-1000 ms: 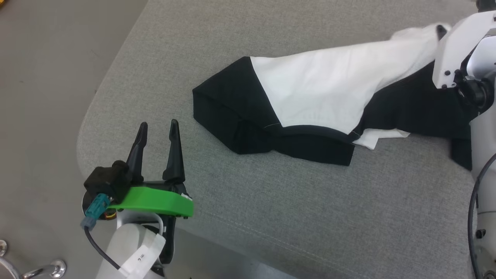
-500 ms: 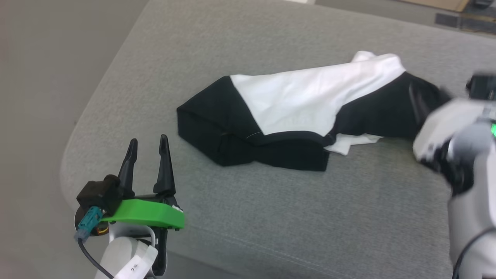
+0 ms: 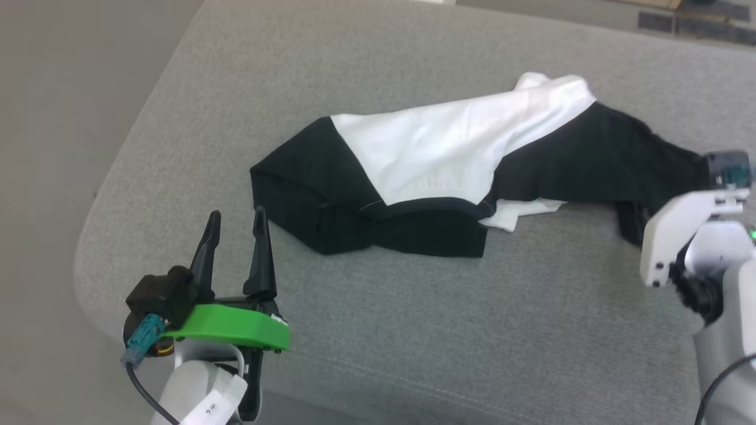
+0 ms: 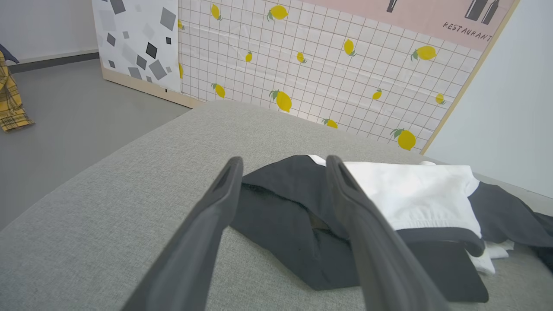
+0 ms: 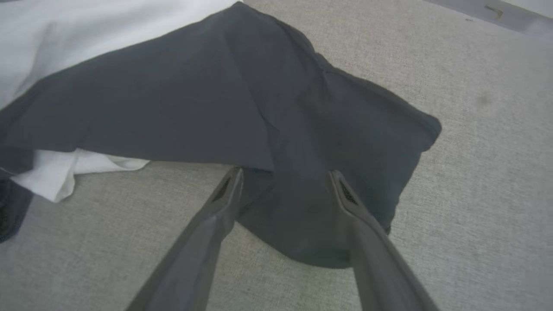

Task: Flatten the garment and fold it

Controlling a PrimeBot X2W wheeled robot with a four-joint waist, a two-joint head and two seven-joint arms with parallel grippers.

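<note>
Bare cushion (image 3: 413,330) flanks the garment (image 3: 437,147); right side seemingly open.

"RESTAURANT" on pink panel (image 4: 414,17) (upper right)

Garment (image 3: 425,147) now free of right jaws

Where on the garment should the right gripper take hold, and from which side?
Probably the black sleeve end of the garment nearest the open right gripper: it lies loose on the cushion, so come low from the near side and pinch its edge.
</note>
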